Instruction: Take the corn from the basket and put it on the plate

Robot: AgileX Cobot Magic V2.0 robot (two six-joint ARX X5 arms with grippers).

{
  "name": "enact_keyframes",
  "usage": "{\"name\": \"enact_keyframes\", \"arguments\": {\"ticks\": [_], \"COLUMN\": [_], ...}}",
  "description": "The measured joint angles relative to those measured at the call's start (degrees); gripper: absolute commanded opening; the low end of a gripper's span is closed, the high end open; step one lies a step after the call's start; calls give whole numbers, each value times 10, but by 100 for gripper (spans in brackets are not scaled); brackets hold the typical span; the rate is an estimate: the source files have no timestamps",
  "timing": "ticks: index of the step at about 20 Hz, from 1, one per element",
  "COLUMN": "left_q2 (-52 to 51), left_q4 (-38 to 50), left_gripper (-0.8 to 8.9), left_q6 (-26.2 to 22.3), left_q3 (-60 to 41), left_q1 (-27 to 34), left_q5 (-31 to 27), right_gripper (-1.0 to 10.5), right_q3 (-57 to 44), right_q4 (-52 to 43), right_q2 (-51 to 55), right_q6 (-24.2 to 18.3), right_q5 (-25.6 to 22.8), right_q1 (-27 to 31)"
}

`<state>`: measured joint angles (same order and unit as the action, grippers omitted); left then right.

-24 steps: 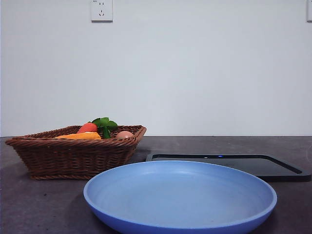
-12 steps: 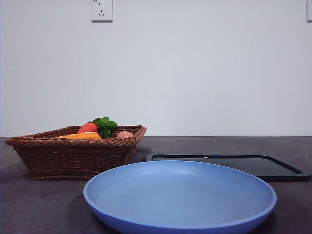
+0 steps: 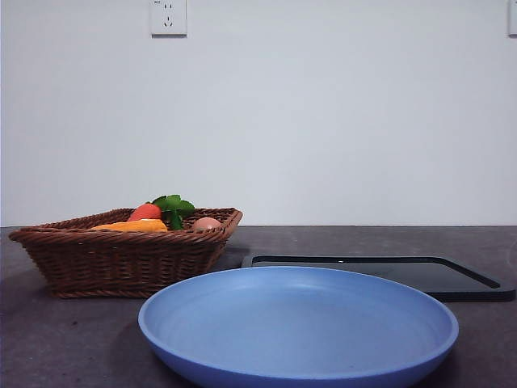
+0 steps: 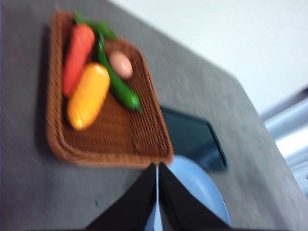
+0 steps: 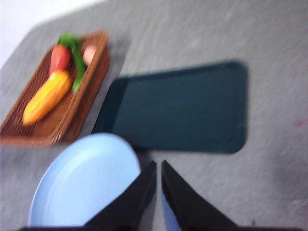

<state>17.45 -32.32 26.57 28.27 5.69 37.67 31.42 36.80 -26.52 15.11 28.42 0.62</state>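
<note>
The yellow-orange corn (image 4: 88,96) lies in the brown wicker basket (image 4: 144,144), beside a red-orange carrot (image 4: 77,50); in the front view only the corn's top (image 3: 132,226) shows above the basket's rim (image 3: 121,237). The light-blue plate (image 3: 297,327) sits empty in front, to the right of the basket. My left gripper (image 4: 157,166) hangs shut high up, short of the basket's near edge. My right gripper (image 5: 158,166) is shut too, high up, short of the plate's edge (image 5: 84,178). Neither arm appears in the front view.
A green pepper (image 4: 118,86) and a pinkish egg-like ball (image 4: 121,64) share the basket with the carrot. A flat black tray (image 3: 380,272) lies behind the plate, right of the basket. A white wall with a socket (image 3: 168,16) stands behind the dark table.
</note>
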Motion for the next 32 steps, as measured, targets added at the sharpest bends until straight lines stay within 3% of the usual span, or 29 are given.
{"name": "enact_keyframes", "arguments": {"ticks": [6, 10, 12, 14, 16, 23, 32], "left_q2": [76, 91, 92, 92, 92, 92, 92], "left_q4": [-121, -132, -132, -126, -120, -120, -105], "left_gripper": [7, 16, 114, 311, 409, 407, 406], "left_q6": [-98, -136, -138, -138, -139, -140, -140], "left_q3": [49, 51, 51, 51, 51, 51, 51], "left_q1": [-19, -30, -30, -30, -30, -30, -30], "left_q5": [18, 18, 18, 18, 18, 18, 19], "right_gripper": [1, 2, 22, 153, 281, 283, 283], "right_q3": [47, 55, 55, 55, 55, 55, 55], "right_q4": [73, 89, 89, 89, 89, 68, -49], "right_q2": [-84, -116, -118, -118, -118, -163, -364], "right_q6": [-77, -103, -104, -105, -105, -98, -82], "right_q5": [31, 30, 31, 31, 31, 31, 32], "right_q1": [-33, -70, -75, -77, -77, -82, -150]}}
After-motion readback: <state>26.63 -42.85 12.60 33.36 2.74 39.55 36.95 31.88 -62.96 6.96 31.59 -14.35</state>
